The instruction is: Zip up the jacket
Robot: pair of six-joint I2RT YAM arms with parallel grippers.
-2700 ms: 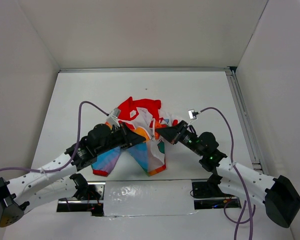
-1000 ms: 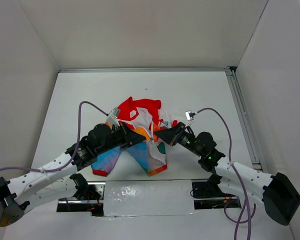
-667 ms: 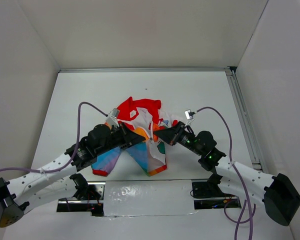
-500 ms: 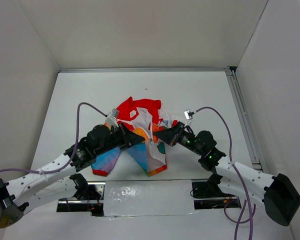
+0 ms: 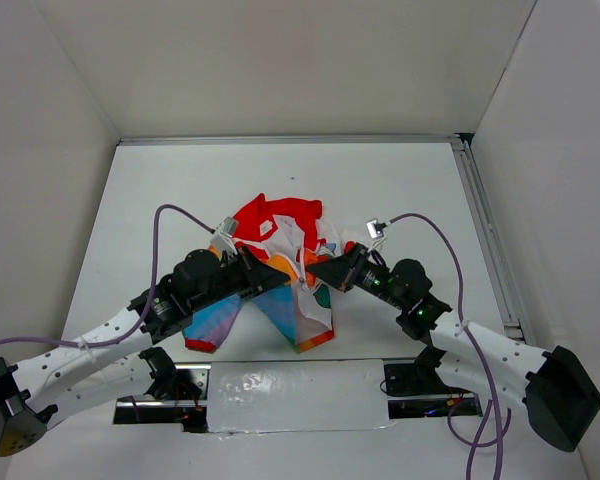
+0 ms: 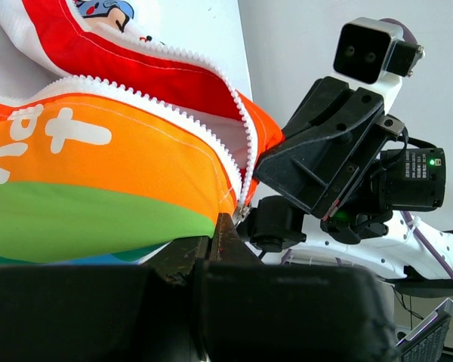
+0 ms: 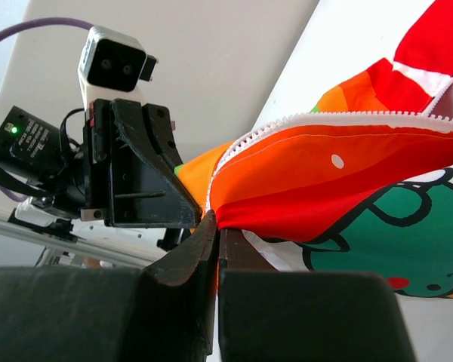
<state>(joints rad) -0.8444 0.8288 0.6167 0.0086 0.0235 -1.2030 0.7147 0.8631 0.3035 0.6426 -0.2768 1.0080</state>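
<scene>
The jacket point(image 5: 278, 225) lies crumpled at the table's middle, red collar at the back, rainbow panels hanging toward the front. My left gripper point(image 5: 292, 274) and right gripper point(image 5: 310, 268) meet tip to tip at its front opening and lift the fabric. In the left wrist view the left gripper point(image 6: 211, 235) is shut on the green and orange edge of the jacket point(image 6: 98, 158), beside the white zipper teeth point(image 6: 211, 143). In the right wrist view the right gripper point(image 7: 215, 226) is shut on the red and orange edge of the jacket point(image 7: 340, 166) by the zipper point(image 7: 302, 121).
White walls enclose the white table point(image 5: 380, 185) on three sides. A metal rail point(image 5: 485, 235) runs along the right edge. The arm bases and a taped plate point(image 5: 290, 390) sit at the near edge.
The right gripper has shifted slightly left toward the left gripper, drawing the two zipper edges closer together. The left arm has barely moved.
</scene>
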